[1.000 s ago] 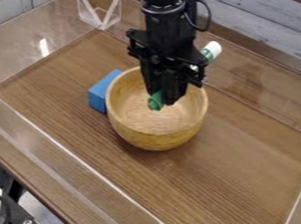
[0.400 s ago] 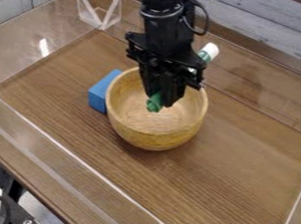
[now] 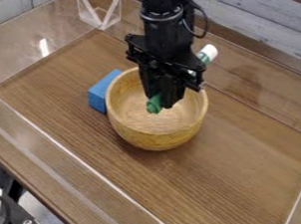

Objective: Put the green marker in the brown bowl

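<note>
The brown bowl sits in the middle of the wooden table. My gripper points straight down into it, shut on the green marker. The marker runs at a slant: its green lower end shows inside the bowl below the fingers, and its white end sticks out up and to the right behind the gripper. Most of the barrel is hidden by the gripper body.
A blue block lies against the bowl's left side. Clear acrylic walls ring the table, with a clear stand at the back left. The table's front edge runs along the lower left.
</note>
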`<state>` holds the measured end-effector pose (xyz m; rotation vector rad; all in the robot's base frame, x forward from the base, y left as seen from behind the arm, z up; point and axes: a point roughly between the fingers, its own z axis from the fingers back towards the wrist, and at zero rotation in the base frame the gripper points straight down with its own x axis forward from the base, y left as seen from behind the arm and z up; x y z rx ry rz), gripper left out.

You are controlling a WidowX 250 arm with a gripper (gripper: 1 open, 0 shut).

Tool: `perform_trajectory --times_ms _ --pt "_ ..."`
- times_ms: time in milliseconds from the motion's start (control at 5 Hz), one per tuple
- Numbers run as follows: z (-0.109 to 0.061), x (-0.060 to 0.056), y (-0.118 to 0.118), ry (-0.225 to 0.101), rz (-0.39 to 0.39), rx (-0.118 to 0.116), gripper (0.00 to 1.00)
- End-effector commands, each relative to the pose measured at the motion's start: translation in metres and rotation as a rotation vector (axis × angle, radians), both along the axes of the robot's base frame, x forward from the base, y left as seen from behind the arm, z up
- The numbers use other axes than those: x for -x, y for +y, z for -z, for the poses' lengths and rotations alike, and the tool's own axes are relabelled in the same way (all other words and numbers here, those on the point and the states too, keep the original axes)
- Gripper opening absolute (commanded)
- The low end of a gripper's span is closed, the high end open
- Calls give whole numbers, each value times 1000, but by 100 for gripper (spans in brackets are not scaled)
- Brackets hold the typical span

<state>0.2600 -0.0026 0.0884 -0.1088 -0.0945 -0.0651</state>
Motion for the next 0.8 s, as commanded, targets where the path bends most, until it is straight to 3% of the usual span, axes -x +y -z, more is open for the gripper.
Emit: perform_trajectory --times_ms 0,600 --pt "-6 -5 4 -32 -19 -9 0" --pt "-3 -6 5 -35 -38 -15 0"
